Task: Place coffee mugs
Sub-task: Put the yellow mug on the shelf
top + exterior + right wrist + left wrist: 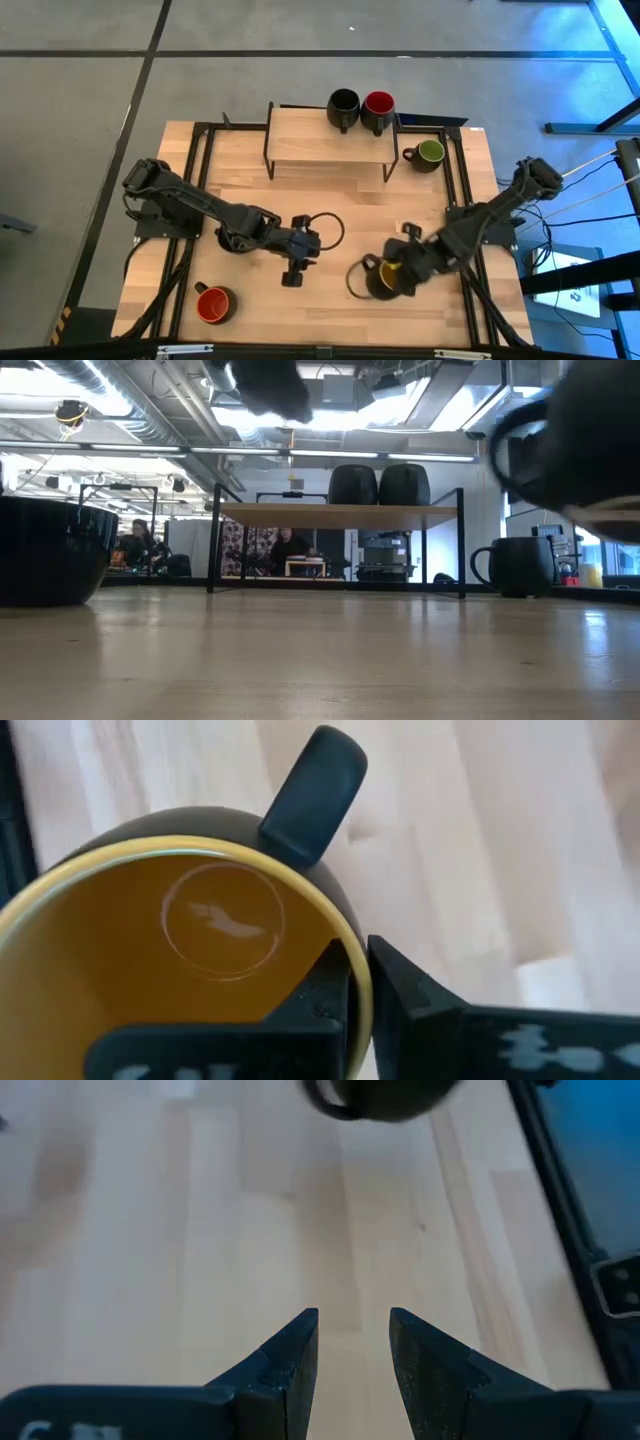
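Observation:
My right gripper (398, 268) (360, 945) is shut on the yellow-lined mug (383, 280) near the table's right near part. In the low view that mug (590, 450) hangs blurred above the tabletop. A black mug (343, 108) and a red-lined mug (378, 106) stand on the wooden shelf (320, 140). The green-lined mug (428, 153) (520, 565) stands on the table right of the shelf. Another red-lined mug (213, 303) (40, 550) stands upright near the left near corner. My left gripper (293, 270) (353, 1315) is open over bare wood at mid-table. My right gripper pinches the yellow mug's rim (362, 960), a short way round from the handle (315, 790). One finger (325, 995) is inside the cup and the other (410, 1005) is outside. The fingers come from above. The mug is lifted clear and stays roughly upright.
The shelf stands on thin black legs at the far middle of the table. Black frame rails (455, 170) run along the table's sides. A black cable loop (322, 230) lies beside my left gripper. People sit in the room beyond the table (290, 550).

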You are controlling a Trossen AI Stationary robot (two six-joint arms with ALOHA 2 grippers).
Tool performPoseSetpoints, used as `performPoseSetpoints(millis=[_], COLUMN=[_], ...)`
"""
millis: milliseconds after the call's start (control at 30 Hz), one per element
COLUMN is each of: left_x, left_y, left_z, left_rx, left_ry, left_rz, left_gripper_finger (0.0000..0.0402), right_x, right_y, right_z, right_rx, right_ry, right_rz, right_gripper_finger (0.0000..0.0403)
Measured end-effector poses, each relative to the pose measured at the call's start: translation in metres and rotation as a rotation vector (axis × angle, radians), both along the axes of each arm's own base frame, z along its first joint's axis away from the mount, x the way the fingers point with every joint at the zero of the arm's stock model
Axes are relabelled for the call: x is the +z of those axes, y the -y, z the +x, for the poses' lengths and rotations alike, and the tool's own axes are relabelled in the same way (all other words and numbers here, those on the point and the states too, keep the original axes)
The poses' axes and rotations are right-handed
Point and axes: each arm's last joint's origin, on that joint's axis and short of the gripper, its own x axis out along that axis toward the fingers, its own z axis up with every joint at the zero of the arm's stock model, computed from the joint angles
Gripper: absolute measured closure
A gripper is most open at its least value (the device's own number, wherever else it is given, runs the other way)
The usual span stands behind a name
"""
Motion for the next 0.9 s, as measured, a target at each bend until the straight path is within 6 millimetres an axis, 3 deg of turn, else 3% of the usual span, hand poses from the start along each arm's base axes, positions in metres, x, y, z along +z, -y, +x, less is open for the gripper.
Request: performPoseSetpoints(millis=[200,433,700,900], left_x=[-0.021,-0.023,-0.023,-0.023], left_y=[0.005,0.005,0.002,0.003], left_z=[-0.005,-0.007,-0.006,-0.006], left_rx=[-0.037,-0.067,-0.074,-0.075], left_ry=[-0.012,-0.013,-0.011,-0.010], left_rz=[-0.059,-0.041,-0.030,-0.034], left_gripper_finger=[0.0281,0.0281,0.0281,0.0281], right_x=[0.005,-0.006,-0.030,-0.042], right_y=[0.026,0.045,0.045,0.043], right_z=[0.026,0.043,0.055,0.062], right_rx=[0.242,0.515,0.658,0.672], right_ry=[0.050,0.009,-0.074,-0.104], right_rz=[-0.077,-0.154,-0.227,-0.241], right_gripper_finger=[0.0400,0.0400,0.0399,0.0395])
